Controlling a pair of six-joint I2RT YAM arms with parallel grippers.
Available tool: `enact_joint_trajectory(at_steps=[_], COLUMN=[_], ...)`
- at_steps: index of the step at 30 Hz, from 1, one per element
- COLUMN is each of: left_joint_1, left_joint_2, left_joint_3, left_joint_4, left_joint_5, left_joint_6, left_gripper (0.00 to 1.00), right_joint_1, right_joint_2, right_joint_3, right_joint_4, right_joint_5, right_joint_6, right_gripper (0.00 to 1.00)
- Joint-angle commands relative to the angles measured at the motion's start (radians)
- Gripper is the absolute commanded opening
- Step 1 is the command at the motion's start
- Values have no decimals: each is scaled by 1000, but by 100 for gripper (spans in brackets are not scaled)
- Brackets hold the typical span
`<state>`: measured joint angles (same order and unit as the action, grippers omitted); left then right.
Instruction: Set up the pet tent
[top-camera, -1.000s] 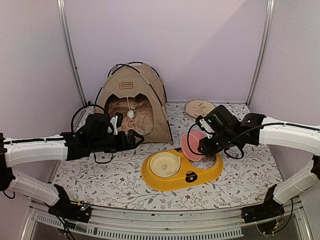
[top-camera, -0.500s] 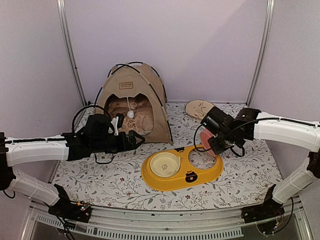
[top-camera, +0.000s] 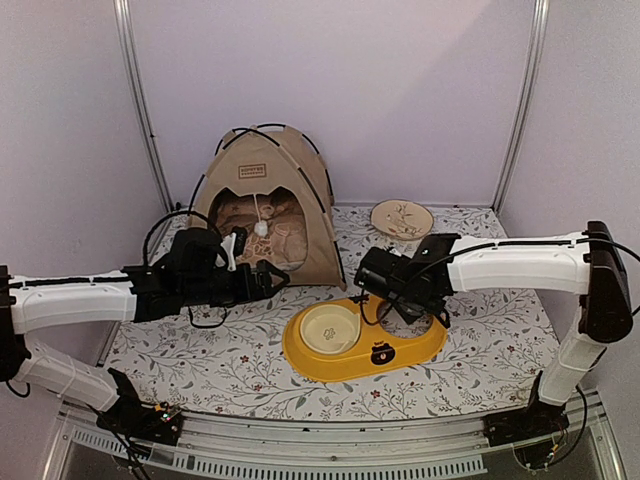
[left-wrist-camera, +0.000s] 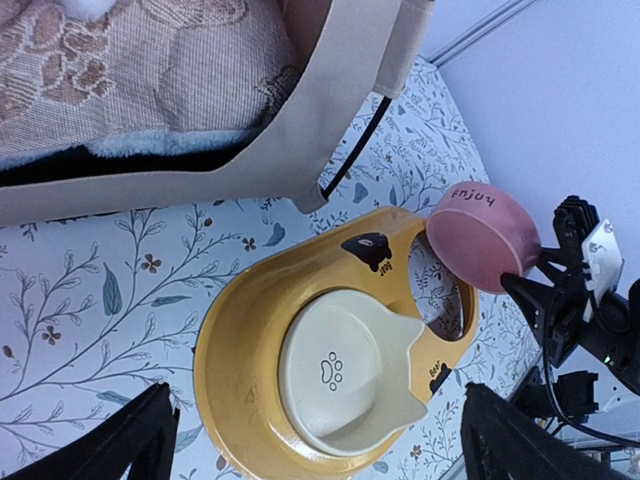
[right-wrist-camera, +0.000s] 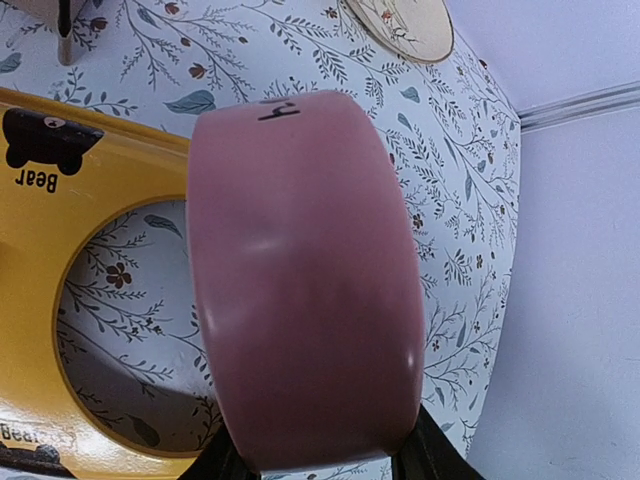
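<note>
The right claw (left-wrist-camera: 517, 284) is clamped on a pink bowl (right-wrist-camera: 300, 270) above the empty hole of the yellow tray (top-camera: 402, 351); the left claw (top-camera: 265, 277) gapes wide, holding nothing, beside the tent (top-camera: 268, 180)

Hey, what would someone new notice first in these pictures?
The beige pet tent stands pitched at the back left of the flowered mat. In front, a yellow tray holds a cream bowl in one hole, while the right fingers hold a pink bowl over the empty one.
</note>
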<state>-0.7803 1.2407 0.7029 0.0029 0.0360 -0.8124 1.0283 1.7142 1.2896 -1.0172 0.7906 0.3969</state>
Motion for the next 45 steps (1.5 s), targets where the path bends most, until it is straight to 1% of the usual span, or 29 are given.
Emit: enact_joint_trajectory(at_steps=[1,3,4,6,11,15,17,21,24,27,30,32,37,40,43,45], left_joint_1=[11,11,11,11,11,11,11,9,10,9,9,10,10,10,10,10], left_joint_2=[-18,-17,-15,-12,-9,-5,-3,0,0,-1,-5,-7,-25,-48,-63,-64], left_joint_3=[-24,-25,-23,-22,-25,-24,-24,-22,-20,-20,-21,-25,-50,-75,-90,-90], left_joint_4=[11,16,18,20,21,29,29,29,29,28,24,20,-12,-18,-16,-14], left_joint_5=[-7,-4,-3,0,0,1,3,4,5,6,6,7,3,-4,-8,-8], left_joint_6=[-2,-3,-4,-4,-1,-5,-6,-5,-6,-6,-8,-8,-8,-17,-27,-30], left_gripper=[100,99,100,100,100,99,99,99,99,99,99,99,99,99,99,100], right_joint_1=[27,41,43,50,69,84,85,85,84,56,2,-30,-63,-93,-155,-195], right_joint_2=[13,-6,-19,-45,-75,-93,-111,-150,-167,-164,-174,-191,-208,-190,-183,-176], right_joint_3=[14,6,-2,-24,-69,-72,-70,-69,-72,-72,-96,-115,-177,-236,-324,-373], right_joint_4=[11,61,85,122,155,178,198,240,272,277,299,337,462,512,577,617], right_joint_5=[-18,-84,-120,-178,-263,-328,-370,-448,-472,-486,-526,-594,-749,-788,-803,-786], right_joint_6=[15,-5,-24,-45,-82,-87,-87,-87,-80,-58,-23,-17,6,40,84,106], right_gripper=[22,31,33,39,52,62,65,72,76,75,69,65,58,50,39,37])
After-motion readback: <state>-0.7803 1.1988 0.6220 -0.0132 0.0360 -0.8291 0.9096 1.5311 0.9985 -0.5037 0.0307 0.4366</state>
